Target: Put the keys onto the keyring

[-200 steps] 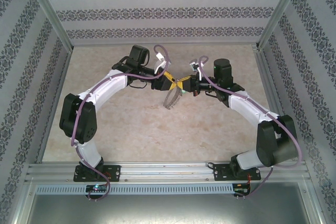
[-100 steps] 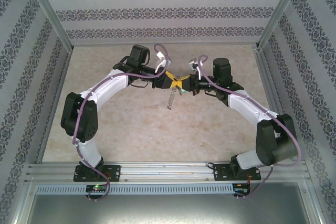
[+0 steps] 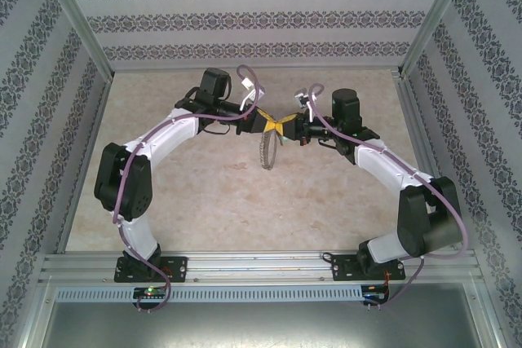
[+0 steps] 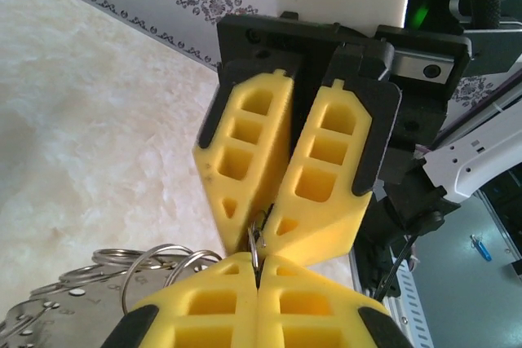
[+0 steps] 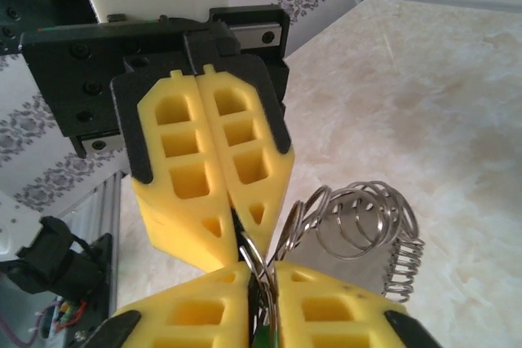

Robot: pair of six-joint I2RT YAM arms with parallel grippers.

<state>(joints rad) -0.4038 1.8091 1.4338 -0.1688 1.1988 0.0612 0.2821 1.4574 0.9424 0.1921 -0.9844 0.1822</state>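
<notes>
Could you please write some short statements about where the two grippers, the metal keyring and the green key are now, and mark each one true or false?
1. The left gripper and the right gripper meet tip to tip above the beige marbled table. True.
2. The large thin grey metal keyring lies flat on the table. False: it hangs in the air from the gripper tips.
3. The left gripper's yellow fingers are wide open. False: they are shut on the keyring's wire.
4. A bit of the tiny green-headed key shows between the right gripper's fingers. True.
</notes>
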